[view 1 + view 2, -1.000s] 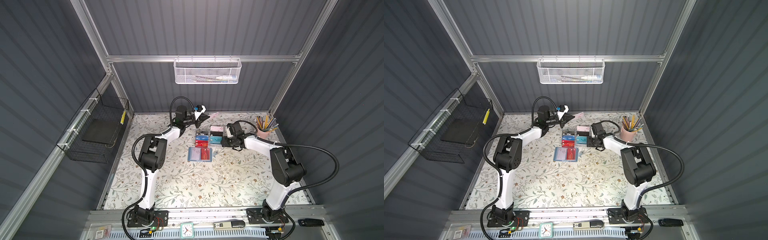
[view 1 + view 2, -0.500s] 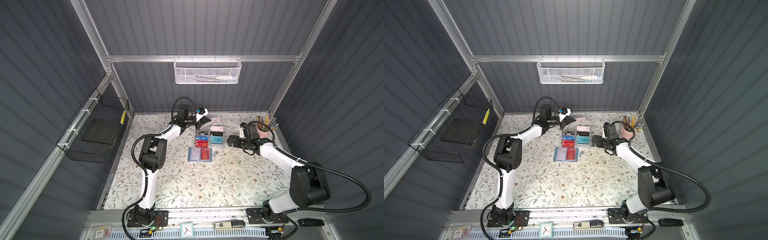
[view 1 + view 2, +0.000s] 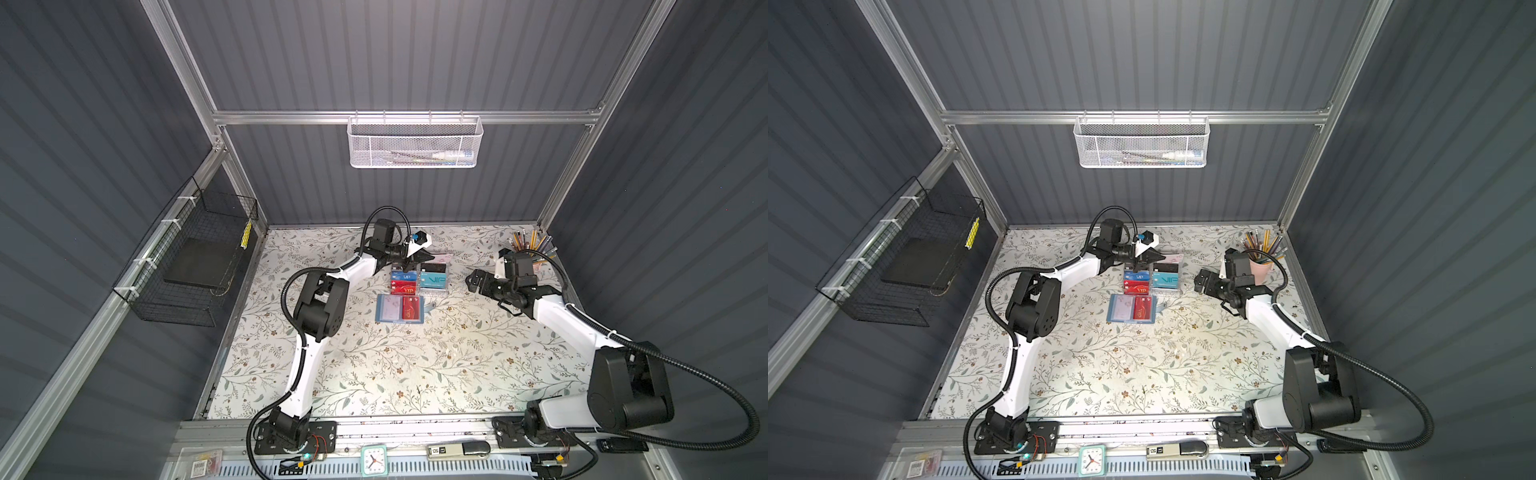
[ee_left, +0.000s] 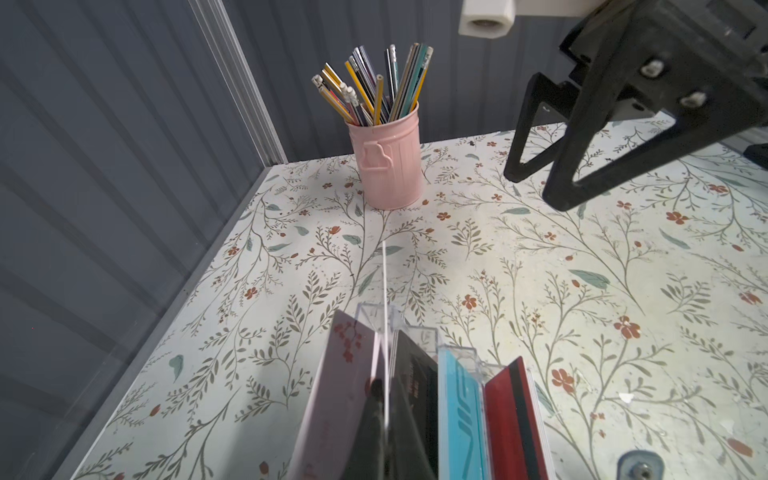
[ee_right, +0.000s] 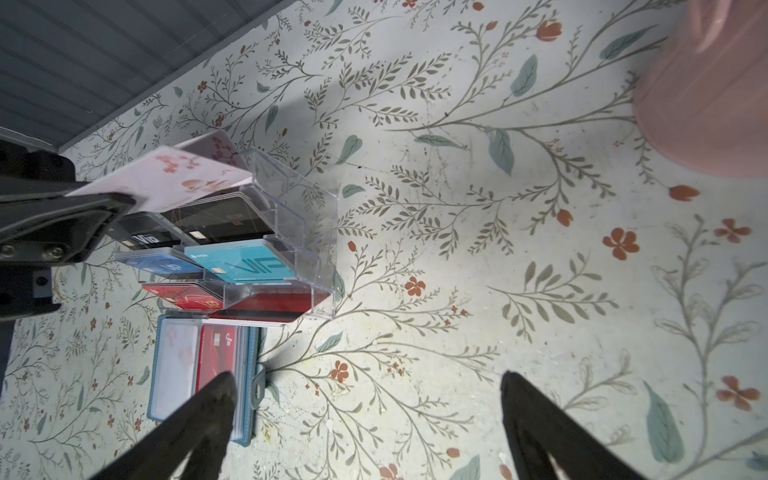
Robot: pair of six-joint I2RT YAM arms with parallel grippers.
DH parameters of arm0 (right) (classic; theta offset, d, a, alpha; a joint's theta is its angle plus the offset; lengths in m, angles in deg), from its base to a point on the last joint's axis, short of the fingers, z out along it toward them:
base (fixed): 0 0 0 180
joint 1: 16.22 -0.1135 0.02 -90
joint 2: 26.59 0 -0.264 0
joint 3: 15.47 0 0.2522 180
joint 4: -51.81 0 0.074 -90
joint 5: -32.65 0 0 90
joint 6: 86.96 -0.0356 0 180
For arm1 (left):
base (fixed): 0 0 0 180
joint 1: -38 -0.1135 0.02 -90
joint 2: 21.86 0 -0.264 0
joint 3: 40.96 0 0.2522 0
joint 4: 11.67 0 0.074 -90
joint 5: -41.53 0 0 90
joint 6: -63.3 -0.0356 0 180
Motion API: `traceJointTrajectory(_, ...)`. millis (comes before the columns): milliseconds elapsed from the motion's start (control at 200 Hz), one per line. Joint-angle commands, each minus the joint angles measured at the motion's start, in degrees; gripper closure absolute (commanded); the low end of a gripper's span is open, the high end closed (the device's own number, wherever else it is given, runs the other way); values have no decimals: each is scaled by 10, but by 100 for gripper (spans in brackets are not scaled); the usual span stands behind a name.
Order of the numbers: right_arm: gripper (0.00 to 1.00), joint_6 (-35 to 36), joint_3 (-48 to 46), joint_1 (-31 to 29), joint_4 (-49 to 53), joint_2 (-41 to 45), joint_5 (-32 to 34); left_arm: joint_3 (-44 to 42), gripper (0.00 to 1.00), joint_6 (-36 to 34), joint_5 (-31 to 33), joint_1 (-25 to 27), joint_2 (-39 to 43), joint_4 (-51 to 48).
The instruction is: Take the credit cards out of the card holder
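Over the clear acrylic rack [image 5: 300,195], left gripper [image 5: 118,201] is clenching a white floral card [image 5: 166,174].
Slate-blue folding card holder [image 3: 399,322] is lying open just beside; its stiff, slick red card [image 3: 412,308] is likely needing an edge pinch; right gripper [image 3: 471,281] is gaping, empty.

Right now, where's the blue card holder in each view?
Top view: card holder lies open on the table, on the near side of the clear card rack.
Top view: card holder, same place.
Left wrist: only its clasp tab, at the bottom edge, right of centre.
Right wrist: card holder beside the rack's lowest tier, partly behind the right claw.
Shared landmark: the rack, in all four.
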Motion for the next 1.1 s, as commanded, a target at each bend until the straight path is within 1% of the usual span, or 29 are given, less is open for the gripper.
traceJointTrajectory(0, 1, -6, -3, 1, -10, 2, -19, 30, 100, -24, 1, 0, -10, -27)
traceJointTrajectory(245, 1, -5, -9, 2, -14, 10, -19, 55, 100, -27, 9, 0, -30, -33)
traceJointTrajectory(375, 1, -6, -10, 2, -16, 10, -21, 67, 100, -43, 14, 0, -38, -48)
traceJointTrajectory(695, 1, -8, -10, 4, -21, 6, -30, 64, 100, -51, 20, -3, -36, -51)
traceJointTrajectory(1096, 1, -11, -14, 4, -26, 8, -39, 31, 100, -59, 36, -12, -11, -45)
